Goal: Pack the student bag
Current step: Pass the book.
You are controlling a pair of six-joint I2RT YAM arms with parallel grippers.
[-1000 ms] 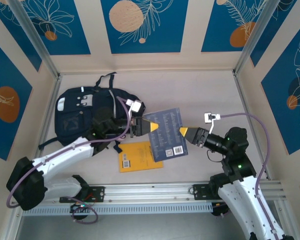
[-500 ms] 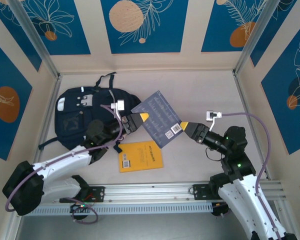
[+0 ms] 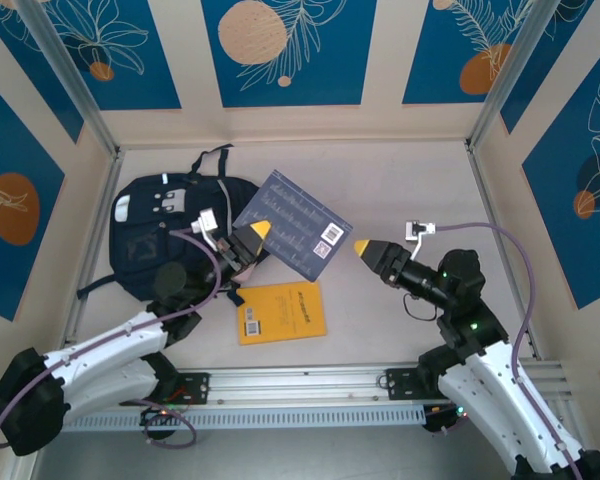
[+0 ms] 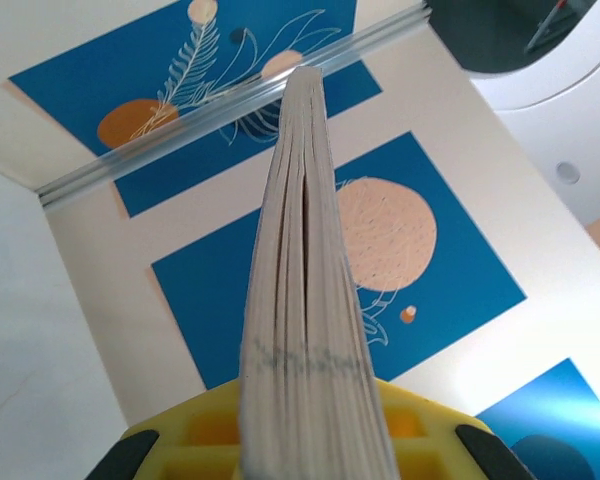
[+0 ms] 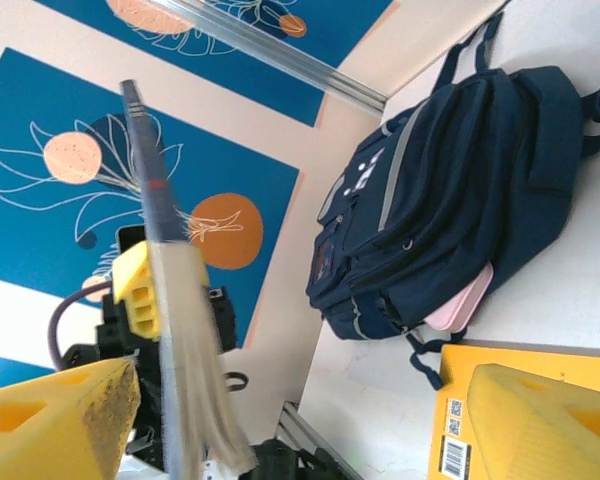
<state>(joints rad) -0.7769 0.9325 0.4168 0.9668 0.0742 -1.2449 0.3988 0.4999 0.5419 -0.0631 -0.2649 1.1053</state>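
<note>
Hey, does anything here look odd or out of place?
The blue book hangs tilted in the air, pinched at one edge by the left gripper; the right gripper is open, apart from it. Something pink pokes out at the bag's edge.

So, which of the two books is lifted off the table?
The dark blue book: the left gripper clamps its edge and holds it up beside the backpack. The yellow book lies flat on the table.
</note>
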